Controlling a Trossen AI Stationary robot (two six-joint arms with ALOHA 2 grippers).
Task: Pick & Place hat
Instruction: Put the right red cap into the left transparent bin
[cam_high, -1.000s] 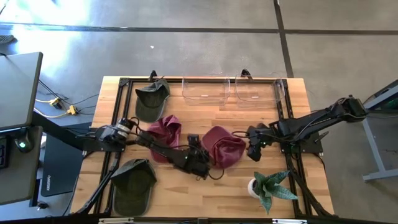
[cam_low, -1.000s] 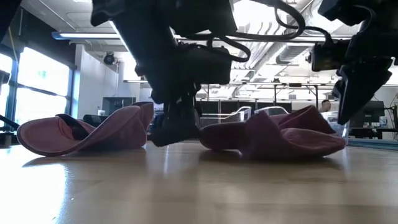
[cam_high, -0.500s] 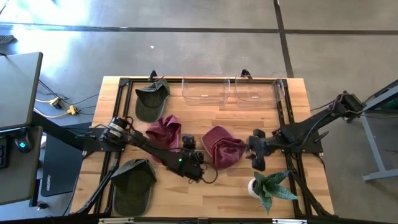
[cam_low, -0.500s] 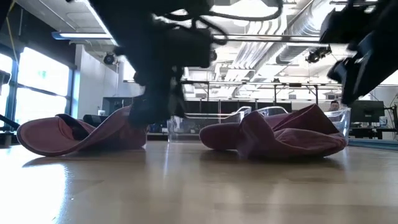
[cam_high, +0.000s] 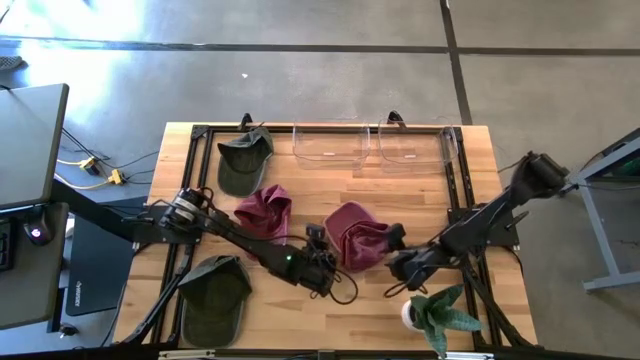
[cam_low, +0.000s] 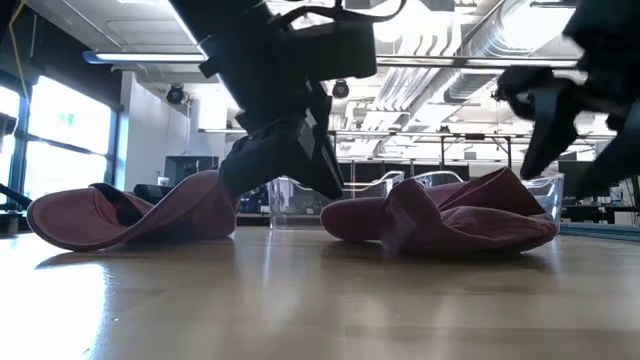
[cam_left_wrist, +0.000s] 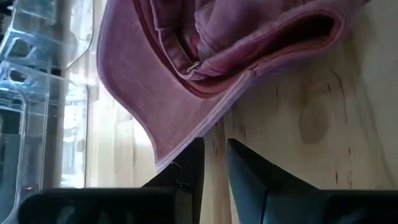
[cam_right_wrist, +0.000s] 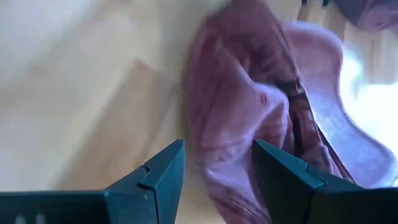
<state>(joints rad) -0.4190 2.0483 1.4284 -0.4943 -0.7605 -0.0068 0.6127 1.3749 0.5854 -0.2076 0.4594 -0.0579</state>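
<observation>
1. Jaws on the left gripper (cam_high: 322, 262) are being kept almost together, with only a thin gap between the two dark fingers (cam_left_wrist: 249, 180), and nothing is being held between them.
2. That gripper is being held low over the wooden table (cam_high: 370, 305), just beside the near left edge of the crumpled maroon hat (cam_high: 358, 235) at the table's middle; in the left wrist view the hat's brim (cam_left_wrist: 180, 106) is being shown right in front of the fingertips, but whether it is being touched cannot be told.
3. The right gripper (cam_high: 397, 262) is being held with its fingers (cam_right_wrist: 163, 171) spread apart and nothing between them.
4. It is being positioned on the hat's opposite, right side, close to the table surface, with the hat (cam_right_wrist: 261, 124) being framed just ahead of the gap in the right wrist view.
5. A second maroon hat (cam_high: 264, 213) is being shown to the left of the first, partly covered by the left arm.
6. Two dark green caps are being shown on the table's left side, one (cam_high: 244, 158) at the far edge and one (cam_high: 212, 295) at the near edge.
7. Two clear plastic bins (cam_high: 372, 148) are being shown side by side along the far edge, and a small potted plant (cam_high: 432, 312) is being shown at the near right corner, just below the right gripper.
</observation>
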